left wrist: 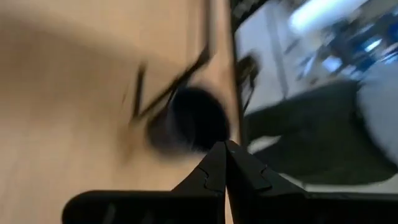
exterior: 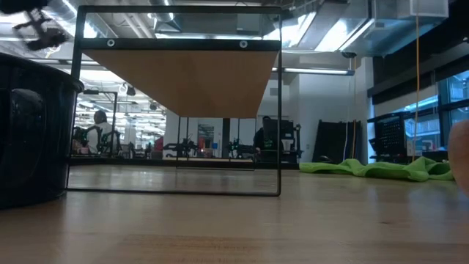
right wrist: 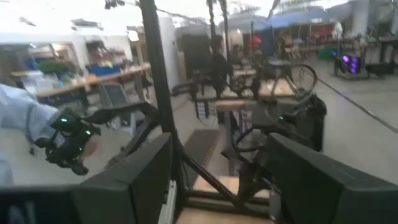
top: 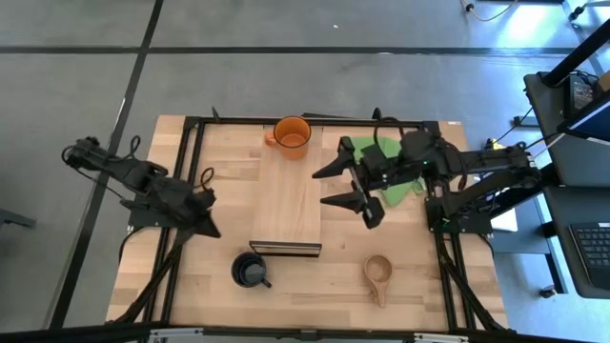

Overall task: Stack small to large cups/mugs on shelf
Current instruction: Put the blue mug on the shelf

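Observation:
The light-wood shelf (top: 286,200) stands in the middle of the table on a thin black frame (exterior: 176,192). The orange mug (top: 291,136) stands upright on the shelf's far end. The dark mug (top: 250,271) stands on the table near the shelf's near end, and also shows in the low view (exterior: 29,139) and the left wrist view (left wrist: 189,121). The shallow wooden cup (top: 377,273) sits on the table at the near right. My left gripper (top: 208,226) is shut and empty, left of the shelf. My right gripper (top: 335,187) is open and empty, right of the shelf.
A green cloth (top: 386,167) lies crumpled on the table under my right arm, and also shows in the low view (exterior: 374,170). A black metal frame (top: 191,124) runs around the table. A person's sleeve and hand (right wrist: 37,127) show in the room beyond.

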